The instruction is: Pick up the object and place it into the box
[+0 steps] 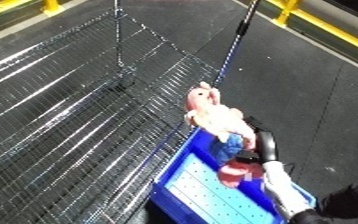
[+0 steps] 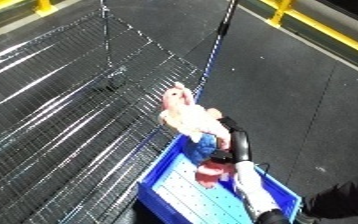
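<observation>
A pink and cream plush toy [image 1: 213,114] with blue and red parts lower down hangs over the far end of the blue bin [image 1: 174,167]. My right hand [image 1: 264,142] reaches in from the lower right, and its black fingers curl round the toy's right side. The toy's head points up and away over the bin's far rim, while its red lower part [image 2: 211,172] sits just above the bin's pale perforated floor [image 2: 189,197]. My white forearm [image 1: 280,187] crosses the bin's right wall. The left hand shows in neither view.
A wire mesh surface [image 1: 69,115] fills the left, with the bin against its right edge. Dark floor [image 1: 309,75] lies to the right. Yellow rails [image 1: 335,25] run along the far right and top left. A dark pole [image 1: 245,25] slants up behind the toy.
</observation>
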You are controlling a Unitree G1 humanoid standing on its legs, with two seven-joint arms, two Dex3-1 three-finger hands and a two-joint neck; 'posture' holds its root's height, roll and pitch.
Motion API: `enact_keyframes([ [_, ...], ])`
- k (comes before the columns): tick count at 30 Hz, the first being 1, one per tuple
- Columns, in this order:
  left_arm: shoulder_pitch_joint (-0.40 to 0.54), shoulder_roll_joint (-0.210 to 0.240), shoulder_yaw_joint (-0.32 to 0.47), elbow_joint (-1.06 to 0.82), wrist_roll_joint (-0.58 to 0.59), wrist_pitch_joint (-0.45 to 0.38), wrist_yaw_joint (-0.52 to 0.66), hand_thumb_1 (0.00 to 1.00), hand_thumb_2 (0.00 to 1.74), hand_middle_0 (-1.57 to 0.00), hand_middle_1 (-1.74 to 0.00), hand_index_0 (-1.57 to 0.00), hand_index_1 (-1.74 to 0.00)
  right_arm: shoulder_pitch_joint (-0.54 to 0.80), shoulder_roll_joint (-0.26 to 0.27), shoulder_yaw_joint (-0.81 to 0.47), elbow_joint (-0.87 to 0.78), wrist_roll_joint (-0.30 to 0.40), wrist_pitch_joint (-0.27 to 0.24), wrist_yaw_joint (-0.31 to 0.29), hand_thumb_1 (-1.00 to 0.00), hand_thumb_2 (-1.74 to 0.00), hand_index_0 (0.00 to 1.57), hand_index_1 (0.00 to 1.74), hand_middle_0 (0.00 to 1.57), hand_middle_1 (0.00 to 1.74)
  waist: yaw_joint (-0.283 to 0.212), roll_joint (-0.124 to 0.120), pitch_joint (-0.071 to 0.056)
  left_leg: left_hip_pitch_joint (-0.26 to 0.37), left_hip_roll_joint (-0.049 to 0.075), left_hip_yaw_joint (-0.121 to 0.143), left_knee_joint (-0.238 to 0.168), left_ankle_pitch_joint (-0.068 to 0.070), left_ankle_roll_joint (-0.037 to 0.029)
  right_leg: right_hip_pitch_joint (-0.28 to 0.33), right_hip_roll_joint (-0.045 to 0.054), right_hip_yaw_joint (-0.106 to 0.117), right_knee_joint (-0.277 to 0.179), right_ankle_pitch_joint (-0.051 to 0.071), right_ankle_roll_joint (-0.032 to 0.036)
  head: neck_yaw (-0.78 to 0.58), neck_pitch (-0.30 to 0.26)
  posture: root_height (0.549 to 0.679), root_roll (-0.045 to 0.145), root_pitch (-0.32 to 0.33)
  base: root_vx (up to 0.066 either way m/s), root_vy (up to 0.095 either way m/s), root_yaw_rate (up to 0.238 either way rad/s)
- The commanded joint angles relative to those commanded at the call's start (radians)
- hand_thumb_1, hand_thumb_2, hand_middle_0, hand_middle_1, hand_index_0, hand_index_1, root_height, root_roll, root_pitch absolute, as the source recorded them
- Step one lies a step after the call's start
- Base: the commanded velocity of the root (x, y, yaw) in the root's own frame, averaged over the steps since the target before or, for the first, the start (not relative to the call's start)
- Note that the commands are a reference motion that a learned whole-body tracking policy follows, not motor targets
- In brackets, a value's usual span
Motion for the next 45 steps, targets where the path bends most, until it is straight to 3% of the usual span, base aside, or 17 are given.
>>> enact_keyframes([
  [7, -0.010, 0.010, -0.026, 0.013, 0.000, -0.013, -0.002, 1.00, 1.74, -1.57, -1.74, -1.57, -1.74, -0.011, -0.020, -0.039, 0.123, 0.039, -0.007, -0.025, -1.00, -1.74, 1.57, 1.74, 1.57, 1.74, -0.019, 0.006, -0.009, -0.001, 0.000, 0.008, -0.003, -0.001, -0.0017, 0.000, 0.0018, 0.002, -0.009, 0.003, -0.0018, 0.034, -0.011, 0.646, 0.057, -0.180, -0.007, 0.004, -0.020],
  [27, 0.000, 0.028, -0.025, 0.009, 0.026, -0.028, -0.001, 1.00, 1.74, -1.57, -1.74, -1.57, -1.74, -0.015, -0.030, -0.055, 0.219, 0.030, -0.009, -0.053, 0.00, 0.00, 0.00, 0.00, 0.00, 0.00, -0.018, 0.014, -0.022, 0.009, -0.002, 0.018, -0.032, 0.005, -0.0022, 0.009, 0.0056, 0.000, -0.030, -0.001, 0.0021, 0.035, -0.068, 0.650, 0.060, -0.163, 0.010, -0.002, -0.008],
  [39, 0.007, 0.028, -0.021, 0.000, 0.034, -0.026, -0.010, 1.00, 1.74, -1.57, -1.74, -1.57, -1.74, -0.017, -0.014, -0.037, 0.205, 0.028, -0.010, -0.043, 0.00, 0.00, 0.00, 0.00, 0.00, 0.00, -0.006, 0.008, -0.024, 0.011, -0.002, 0.018, -0.037, 0.011, -0.0036, 0.016, 0.0046, -0.005, -0.038, -0.001, 0.0048, 0.004, -0.091, 0.650, 0.059, -0.165, 0.004, 0.002, 0.015],
  [45, 0.013, 0.022, -0.005, -0.011, 0.033, -0.019, -0.017, 1.00, 1.74, -1.57, -1.74, -1.57, -1.74, -0.019, -0.015, 0.020, 0.102, -0.036, 0.006, -0.016, 0.00, 0.00, 0.00, 0.00, 0.00, 0.00, 0.008, 0.004, -0.021, 0.013, -0.003, 0.015, -0.043, 0.016, -0.0038, 0.019, 0.0040, -0.007, -0.037, -0.002, 0.0052, -0.078, -0.119, 0.650, 0.057, -0.168, -0.003, 0.005, 0.026],
])
